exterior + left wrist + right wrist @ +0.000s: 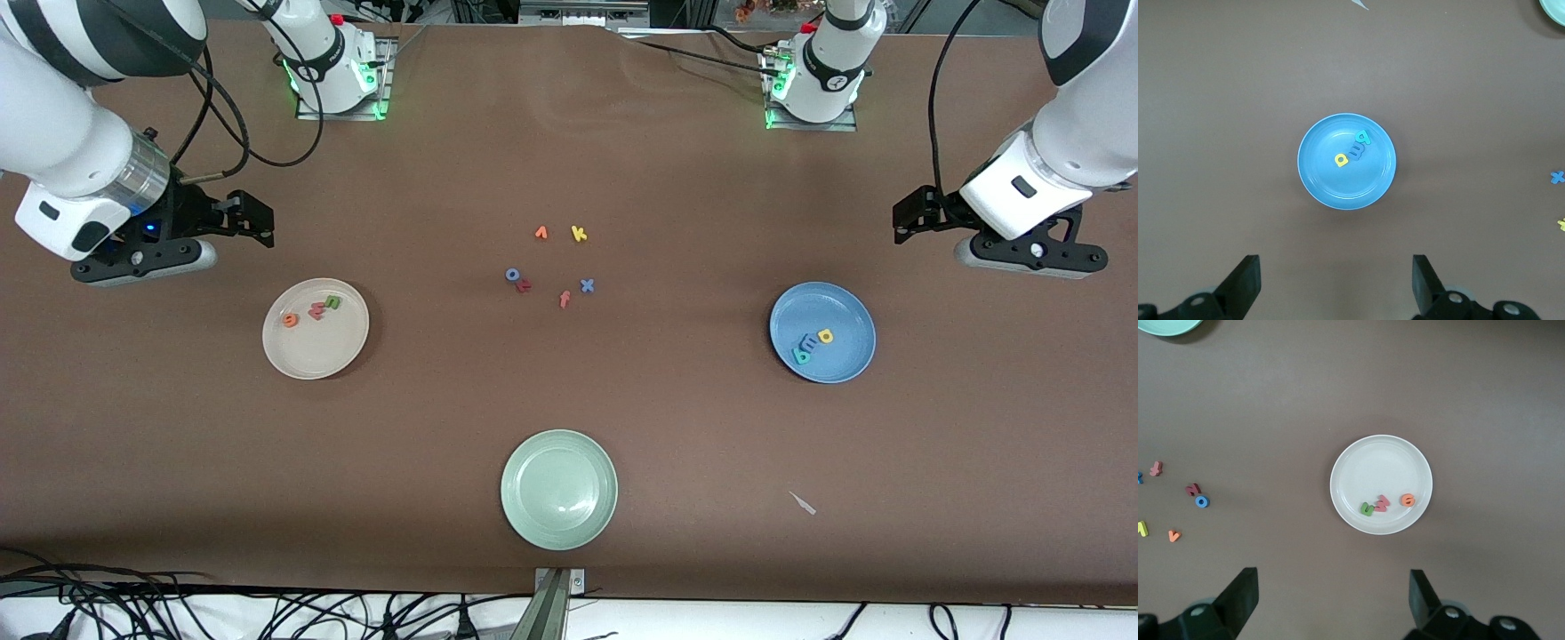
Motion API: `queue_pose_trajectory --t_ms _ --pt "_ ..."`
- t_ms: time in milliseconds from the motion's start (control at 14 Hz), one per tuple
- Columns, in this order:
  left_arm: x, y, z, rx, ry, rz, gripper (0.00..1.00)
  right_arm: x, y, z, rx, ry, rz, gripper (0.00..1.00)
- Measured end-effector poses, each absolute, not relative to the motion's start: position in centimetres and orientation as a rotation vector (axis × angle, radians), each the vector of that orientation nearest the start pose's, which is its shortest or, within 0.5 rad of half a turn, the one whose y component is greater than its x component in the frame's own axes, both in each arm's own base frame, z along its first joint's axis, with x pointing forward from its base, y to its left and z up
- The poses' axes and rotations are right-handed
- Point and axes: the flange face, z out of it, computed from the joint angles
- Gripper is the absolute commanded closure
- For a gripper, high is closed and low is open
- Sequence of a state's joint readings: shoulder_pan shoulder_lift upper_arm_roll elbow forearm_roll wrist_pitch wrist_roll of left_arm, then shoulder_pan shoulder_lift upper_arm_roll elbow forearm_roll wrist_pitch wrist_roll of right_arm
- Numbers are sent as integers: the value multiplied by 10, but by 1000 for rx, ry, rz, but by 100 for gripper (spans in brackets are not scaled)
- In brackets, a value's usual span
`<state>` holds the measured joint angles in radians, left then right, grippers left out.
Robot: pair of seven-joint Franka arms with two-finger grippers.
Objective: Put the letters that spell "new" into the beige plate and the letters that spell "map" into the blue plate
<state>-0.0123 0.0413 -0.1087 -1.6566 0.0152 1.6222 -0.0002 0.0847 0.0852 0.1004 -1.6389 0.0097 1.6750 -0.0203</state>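
- Front view: n (333, 301), w (315, 311), e (291, 319) lie in beige plate (316, 356); m (810, 342), a (826, 335), p (801, 356) in blue plate (845, 364).
- Left gripper (1336, 283) above blue plate, fingers apart.
- Right gripper (1331, 603) above beige plate, fingers apart.

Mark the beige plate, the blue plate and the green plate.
beige plate (313, 356): front view, bare floor of the plate.
blue plate (840, 314): front view, bare floor near the rim.
green plate (558, 489): front view, centre of the plate.

Both arms wait, pulled back up in the air, one at each end. The left gripper (909, 216) and right gripper (258, 218) have fingers spread wide, holding nothing
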Motion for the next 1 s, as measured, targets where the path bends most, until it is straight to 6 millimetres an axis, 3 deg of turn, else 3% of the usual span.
queue_pose_trajectory --t_ms 498,997 --pt "564 -69 571 -3120 199 97 0 573 89 572 -3116 -273 100 0" --pt "565 -81 583 -3123 195 55 0 574 81 573 -3118 -252 99 0"
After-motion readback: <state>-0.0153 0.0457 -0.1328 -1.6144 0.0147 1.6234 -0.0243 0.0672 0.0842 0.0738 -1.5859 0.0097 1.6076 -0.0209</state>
